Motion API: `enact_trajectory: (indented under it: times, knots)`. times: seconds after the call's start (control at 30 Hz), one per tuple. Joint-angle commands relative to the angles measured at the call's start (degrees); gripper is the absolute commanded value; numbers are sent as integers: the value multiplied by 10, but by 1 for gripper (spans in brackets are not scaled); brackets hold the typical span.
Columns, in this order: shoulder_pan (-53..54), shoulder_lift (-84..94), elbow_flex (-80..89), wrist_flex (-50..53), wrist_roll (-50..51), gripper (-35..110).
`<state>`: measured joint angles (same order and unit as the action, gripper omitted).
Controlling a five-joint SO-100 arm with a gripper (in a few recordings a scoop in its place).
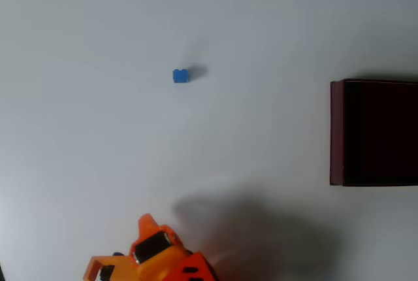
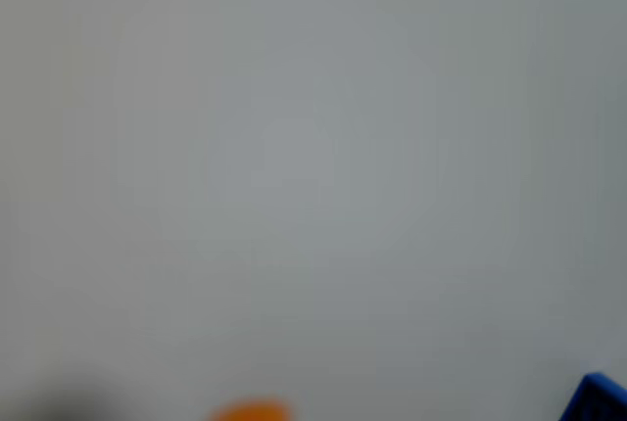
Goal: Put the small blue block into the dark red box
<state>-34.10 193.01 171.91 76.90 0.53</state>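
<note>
White table, block and box well apart.
Block lies alone upper-centre; box at right edge; orange gripper low at bottom, jaw state unclear.

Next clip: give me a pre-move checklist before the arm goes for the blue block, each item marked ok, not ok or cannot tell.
1. Small blue block lies free on the table: ok.
2. Nothing between gripper and block in the overhead view: ok.
3. Gripper open: cannot tell.
4. Dark red box has its top open, at the right edge, apart from the block: ok.
5. Box interior free: cannot tell, too dark.
6. Wrist view sharp enough to guide the approach: not ok, blurred; a blue corner shows at its lower right.
</note>
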Motion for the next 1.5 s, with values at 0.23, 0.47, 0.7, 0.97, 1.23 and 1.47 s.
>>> enact_trajectory:
  times: [0.23, 0.47, 0.7, 0.97, 1.23, 1.47]
  knots:
    - [2, 5, 5, 6, 5, 0]
    - [2, 5, 5, 6, 5, 0]
    - [2, 5, 5, 6, 5, 0]
    - [-4, 8, 5, 7, 3, 0]
    - [-14, 11, 7, 7, -4, 0]
    - [-26, 20, 8, 10, -1, 3]
